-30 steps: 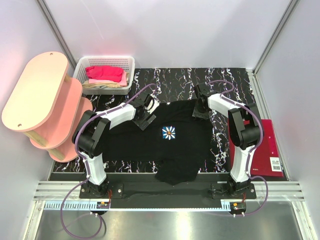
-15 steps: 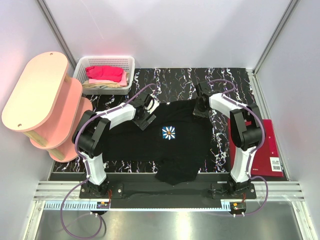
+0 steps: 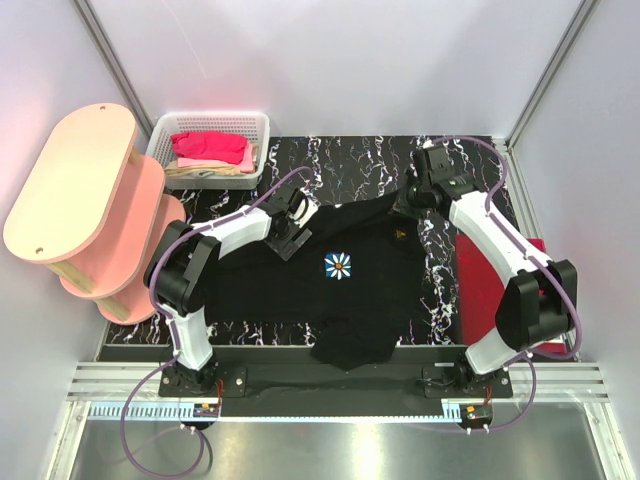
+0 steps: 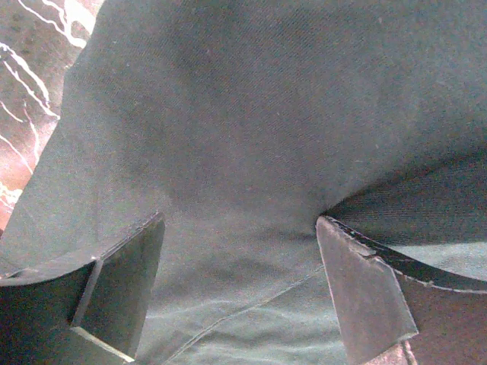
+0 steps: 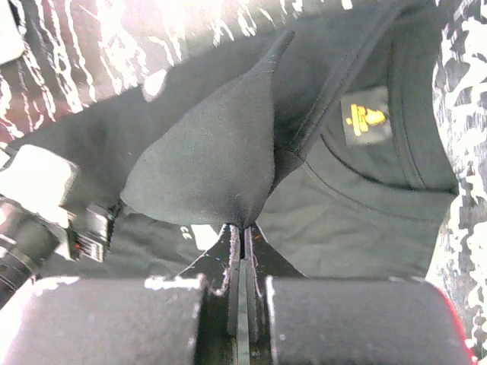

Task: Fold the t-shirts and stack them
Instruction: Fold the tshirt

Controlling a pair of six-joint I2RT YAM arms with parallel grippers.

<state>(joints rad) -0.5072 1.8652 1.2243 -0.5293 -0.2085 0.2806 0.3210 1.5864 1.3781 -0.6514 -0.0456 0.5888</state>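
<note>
- Here, the black t-shirt (image 3: 345, 290) lay spread across the middle of the table (image 3: 350, 165), with its daisy print (image 3: 340, 265) facing up and one sleeve reaching the near edge.
- The right tool (image 5: 243, 232) was clenched on a pinch of cloth beside the collar and held it raised in a peak. The yellow neck label (image 5: 365, 120) showed inside the opened neckline.
- The left tool (image 4: 240, 285) sat released over the shirt's far side. Its fingers (image 4: 122, 281) were spread wide on the cloth and gripped nothing.
- The fabric looked light and limp. It tented and creased under one pinch, so it would likely sag between holds and not keep a fold line unaided.
- The safest holds appeared to be the stitched edges: collar, shoulder seams and hem corners. The cloth is thicker there, whereas a pinch in mid-panel might slip or catch only the top layer.
- A bright pink t-shirt (image 3: 210, 147) waited in the white basket (image 3: 262, 122) at the far-left corner.
</note>
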